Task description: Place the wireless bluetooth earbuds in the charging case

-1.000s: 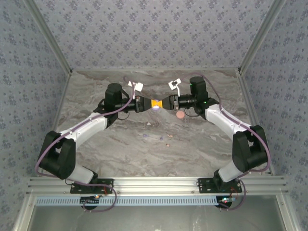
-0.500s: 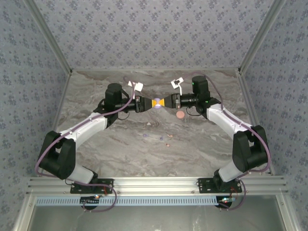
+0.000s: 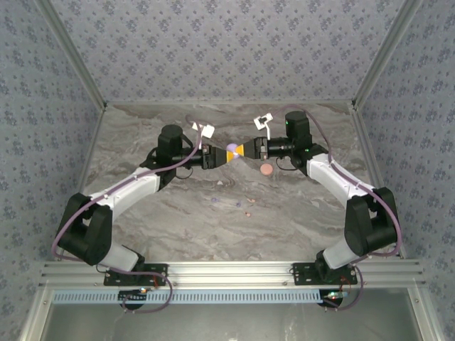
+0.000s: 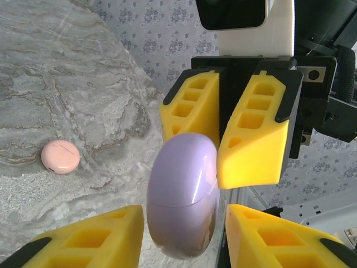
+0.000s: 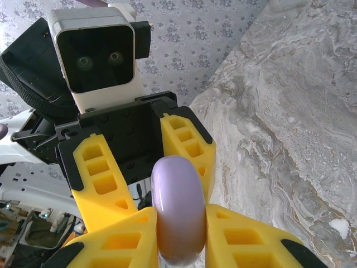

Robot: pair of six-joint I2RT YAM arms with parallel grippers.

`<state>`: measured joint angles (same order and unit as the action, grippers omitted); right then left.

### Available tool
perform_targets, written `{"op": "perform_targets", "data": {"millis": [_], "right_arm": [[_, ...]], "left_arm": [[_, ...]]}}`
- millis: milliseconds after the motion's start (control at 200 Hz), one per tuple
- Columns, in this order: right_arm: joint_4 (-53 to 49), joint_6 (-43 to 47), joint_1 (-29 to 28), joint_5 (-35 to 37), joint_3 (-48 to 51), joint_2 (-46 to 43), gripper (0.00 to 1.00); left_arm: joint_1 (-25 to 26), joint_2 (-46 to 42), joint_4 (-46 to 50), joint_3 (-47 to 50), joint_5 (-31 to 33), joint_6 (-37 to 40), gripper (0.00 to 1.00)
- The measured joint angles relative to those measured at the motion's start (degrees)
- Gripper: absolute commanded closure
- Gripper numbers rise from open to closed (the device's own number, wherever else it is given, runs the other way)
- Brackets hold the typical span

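A lilac round charging case [image 3: 231, 148] hangs in the air over the back middle of the table, lid closed. My right gripper [image 3: 241, 150] is shut on it; in the right wrist view its yellow fingers [image 5: 128, 240] press both flat sides of the case [image 5: 178, 212]. My left gripper [image 3: 221, 155] faces it from the left and stands open: in the left wrist view the case [image 4: 181, 195] sits between its fingers [image 4: 83, 240] with a gap on each side. Tiny lilac earbuds [image 3: 215, 202] and pink earbuds [image 3: 247, 212] lie loose on the table nearer the arms.
A salmon-pink round case [image 3: 265, 169] lies shut on the marble table below the right gripper, also visible as the pink case [image 4: 60, 156] in the left wrist view. A small white speck [image 5: 338, 226] lies on the table. Patterned walls close the back and sides.
My left gripper has opened off the lilac case and moved slightly toward the front. The right gripper has tightened on the case.
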<state>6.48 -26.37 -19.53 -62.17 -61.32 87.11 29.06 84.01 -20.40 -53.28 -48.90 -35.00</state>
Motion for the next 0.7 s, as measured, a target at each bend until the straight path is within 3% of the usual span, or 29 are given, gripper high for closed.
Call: {"op": "perform_targets", "data": {"millis": [380,595,700], "right_arm": [[0.0,0.0,-0.6,0.0,0.0,0.0,0.75],[0.0,0.0,-0.7,-0.1,0.0,-0.1,0.74],[-0.1,0.2,-0.7,-0.1,0.0,-0.1,0.67]], "left_arm": [[0.4,0.0,0.0,0.0,0.0,-0.1,0.63],[0.7,0.0,0.0,0.0,0.0,-0.3,0.79],[0.7,0.0,-0.1,0.0,0.1,-0.4,0.87]]}}
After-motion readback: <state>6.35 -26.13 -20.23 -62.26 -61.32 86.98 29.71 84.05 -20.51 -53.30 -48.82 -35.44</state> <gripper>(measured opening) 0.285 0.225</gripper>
